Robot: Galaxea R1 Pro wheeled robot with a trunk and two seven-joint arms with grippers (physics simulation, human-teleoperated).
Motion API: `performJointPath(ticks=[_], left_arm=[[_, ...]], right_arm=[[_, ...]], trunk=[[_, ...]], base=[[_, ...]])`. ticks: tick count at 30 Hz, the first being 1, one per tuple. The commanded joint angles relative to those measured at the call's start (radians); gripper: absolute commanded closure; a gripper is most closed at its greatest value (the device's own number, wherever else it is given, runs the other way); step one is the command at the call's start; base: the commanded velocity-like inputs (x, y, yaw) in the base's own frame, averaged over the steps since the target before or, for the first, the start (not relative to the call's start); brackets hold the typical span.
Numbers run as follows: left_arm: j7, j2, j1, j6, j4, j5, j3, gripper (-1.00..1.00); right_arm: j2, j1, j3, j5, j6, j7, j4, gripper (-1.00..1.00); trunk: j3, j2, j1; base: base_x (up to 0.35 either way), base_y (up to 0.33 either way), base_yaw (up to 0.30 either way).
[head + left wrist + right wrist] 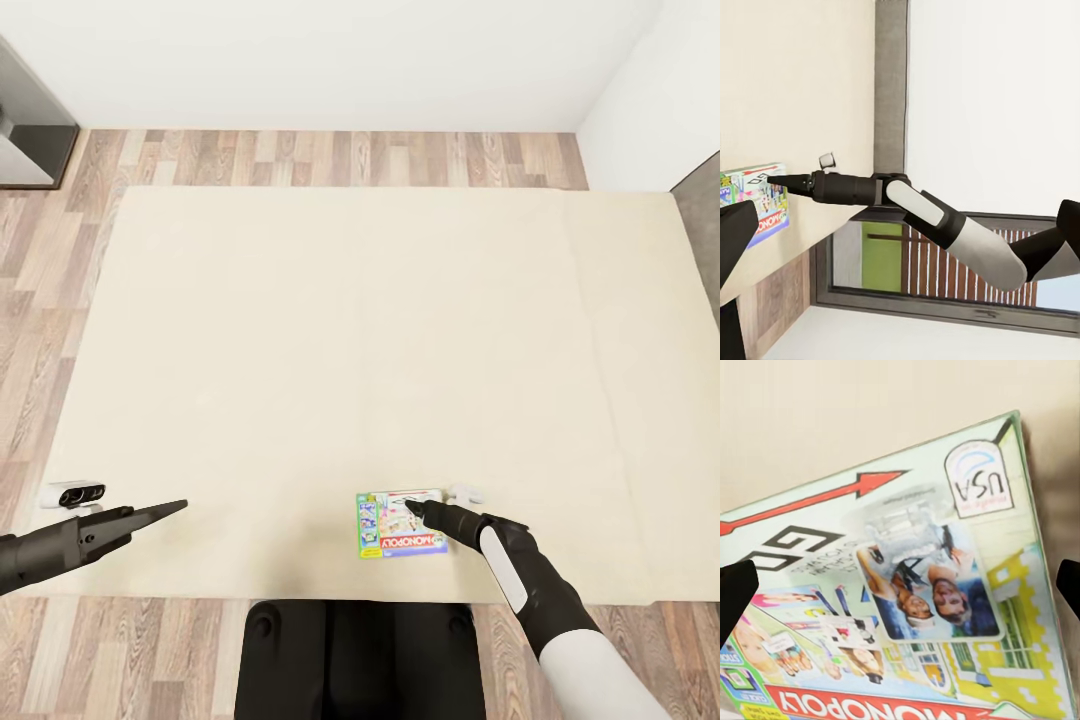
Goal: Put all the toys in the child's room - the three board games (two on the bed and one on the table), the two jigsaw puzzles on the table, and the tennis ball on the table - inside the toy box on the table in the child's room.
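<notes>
Our right tool [412,506] sits low over the Monopoly board game [392,530], its dark tip reaching onto the upper right part of the box cover in the head view. From the right wrist camera we see the two fingertips [735,596] at opposite edges of the picture with the printed cover [907,607] spread between them, so the jaws stand wide apart and hold nothing; we cannot tell whether the tips touch the box. The left wrist camera shows that same tool [774,179] from the side, pointing at the edge of the game box [761,202].

Our left tool [170,509] hangs above the near left part of the bed [380,330], well apart from the game box. In the head view its fingers appear as one narrow dark wedge, and we cannot tell if they are parted or closed; nothing shows between them.

The board game lies flat on the plain beige cover of the bed, near the edge closest to us, with its red "MONOPOLY" band along the near side. Around the bed we see wood plank floor [330,158] and, beyond it, a white wall [330,60]. A grey piece of furniture [28,120] stands at the far left corner.
</notes>
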Motion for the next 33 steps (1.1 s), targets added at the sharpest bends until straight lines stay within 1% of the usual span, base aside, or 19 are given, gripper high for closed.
performJointPath(ticks=[1,33], left_arm=[[-0.004,0.0,0.0,0.011,0.0,0.0,0.0,-1.0],[-0.004,0.0,0.0,0.011,0.0,0.0,0.0,-1.0]], right_arm=[[0.0,0.0,-0.001,-0.002,0.005,0.001,-0.001,-1.0],[0.001,0.0,0.001,-0.002,0.005,0.001,-0.001,-1.0]], trunk=[[-0.001,-0.002,0.001],[-0.001,-0.002,0.001]], base=[[0.0,0.066,0.0],[0.0,0.053,0.0]])
